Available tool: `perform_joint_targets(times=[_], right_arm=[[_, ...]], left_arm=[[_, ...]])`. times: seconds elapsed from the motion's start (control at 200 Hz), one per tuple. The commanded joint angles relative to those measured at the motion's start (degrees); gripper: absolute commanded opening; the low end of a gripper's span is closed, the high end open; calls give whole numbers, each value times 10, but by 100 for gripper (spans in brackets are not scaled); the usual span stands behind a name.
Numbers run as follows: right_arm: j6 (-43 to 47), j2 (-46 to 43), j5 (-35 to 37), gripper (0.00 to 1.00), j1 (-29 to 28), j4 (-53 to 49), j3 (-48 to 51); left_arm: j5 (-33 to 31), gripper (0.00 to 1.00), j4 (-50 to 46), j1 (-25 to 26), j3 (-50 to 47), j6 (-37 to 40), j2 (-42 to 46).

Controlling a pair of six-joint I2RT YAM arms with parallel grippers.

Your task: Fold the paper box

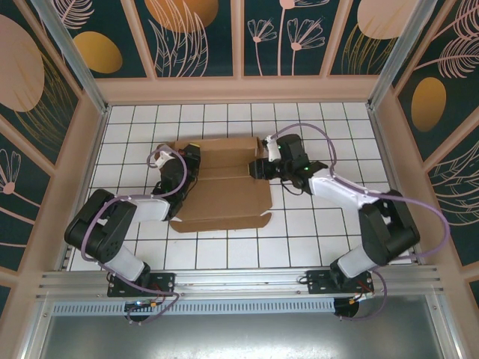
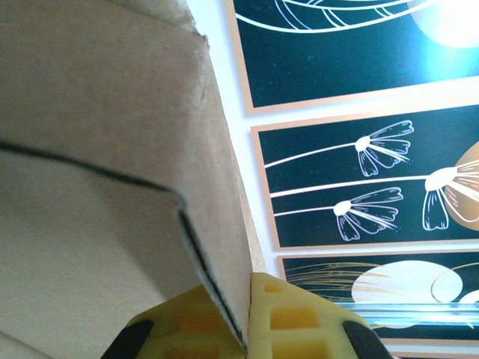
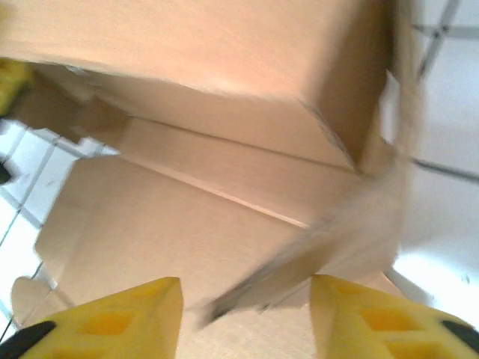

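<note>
Left claw [image 2: 245, 318] is pressed together on the box [image 1: 221, 187]: its two yellow fingers [image 2: 296, 321] pinch the edge of one cardboard flap, which rises from between them in the left wrist view. From above, this claw sits at the box's left side.

Right claw [image 3: 245, 314] is spread, its two yellow fingers [image 3: 127, 318] well apart. One blurred flap crosses the gap between them, and whether it touches either finger cannot be told. Beyond it the right wrist view shows a flat panel, a crease and a raised wall of cardboard. From above, this claw is at the box's right side, towards the far right corner of the sheet.

One box is on the bench [image 1: 299, 239], a single brown die-cut sheet lying about midway between the near and far edges and a little left of centre. Its near part lies flat on the white tiles, with a tabbed outline along the edge facing the arms; its far part is partly raised between the two claws.

Two arms reach in from the near edge, one on each side of the box.
</note>
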State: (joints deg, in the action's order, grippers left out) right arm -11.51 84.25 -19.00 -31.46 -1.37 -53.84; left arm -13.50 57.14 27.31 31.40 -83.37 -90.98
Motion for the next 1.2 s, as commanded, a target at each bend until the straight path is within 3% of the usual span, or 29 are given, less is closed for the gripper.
perform_joint_targets(times=[0.0,0.065,0.125,0.225,0.325,0.565,0.781,1.196], right_arm=[[66,-87,-64,52,-2,-1,-26],[64,-126,-65,54,-2,24,-18],[49,-142,-53,53,33,54,-5],[80,-124,51,38,56,51,7],[165,-101,115,42,58,92,54],[316,-51,34,51,59,297,159],[351,32,12,53,61,307,112],[375,134,49,47,43,294,45]], left_arm=[[5,0,-71,0,-10,40,4],[6,0,-77,0,-7,44,4],[5,0,-77,0,-7,44,4],[3,0,-78,0,-9,44,5],[2,0,-78,0,-9,43,4],[4,0,-80,-1,-6,43,2],[0,0,-85,-3,-10,46,8],[8,0,-83,-5,-8,45,6]])
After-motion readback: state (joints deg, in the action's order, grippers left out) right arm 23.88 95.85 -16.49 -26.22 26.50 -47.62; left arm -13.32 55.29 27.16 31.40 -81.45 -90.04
